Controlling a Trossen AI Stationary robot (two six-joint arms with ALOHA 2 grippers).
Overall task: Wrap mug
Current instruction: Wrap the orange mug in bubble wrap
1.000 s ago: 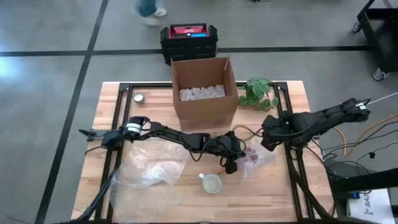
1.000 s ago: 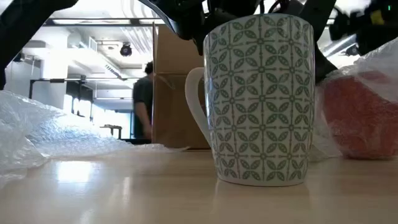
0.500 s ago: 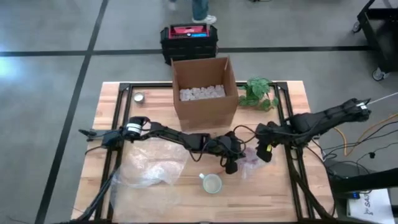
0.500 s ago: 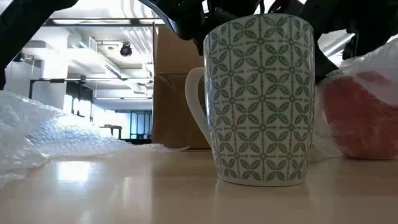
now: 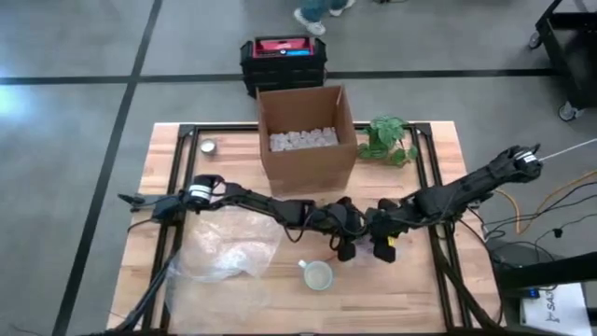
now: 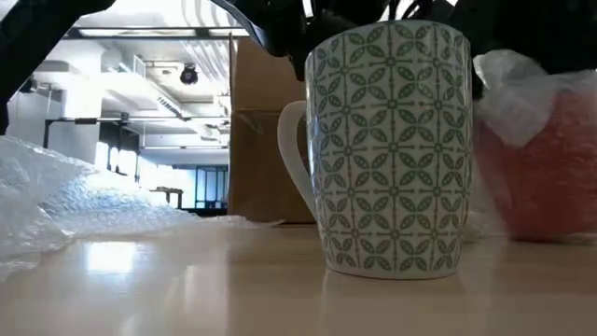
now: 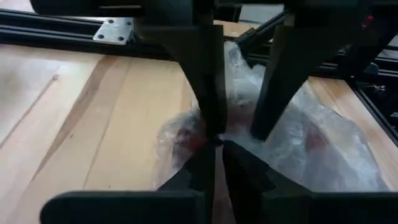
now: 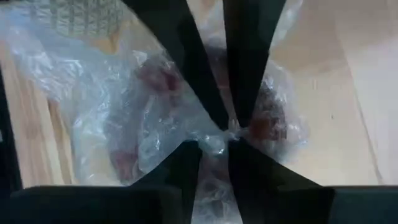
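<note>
Both pincers (image 5: 347, 250) (image 5: 382, 250) pinch clear wrap (image 8: 124, 99) w/ red item.

Two dark arms reach over one wooden tabletop (image 5: 438, 280), each ending in one claw: the left claw (image 5: 347, 245) and the right claw (image 5: 381, 245). Two mugs are present: one green-patterned white mug (image 5: 317, 275) standing bare, and one red mug (image 6: 541, 177) inside clear plastic wrap. There is one loose sheet of bubble wrap (image 5: 224, 254), one open cardboard box (image 5: 306, 135) holding white packing pieces too many to count, one green plant (image 5: 387, 138), one small round tin (image 5: 209, 146), and one black case with a red lid (image 5: 283, 56) on the floor.
</note>
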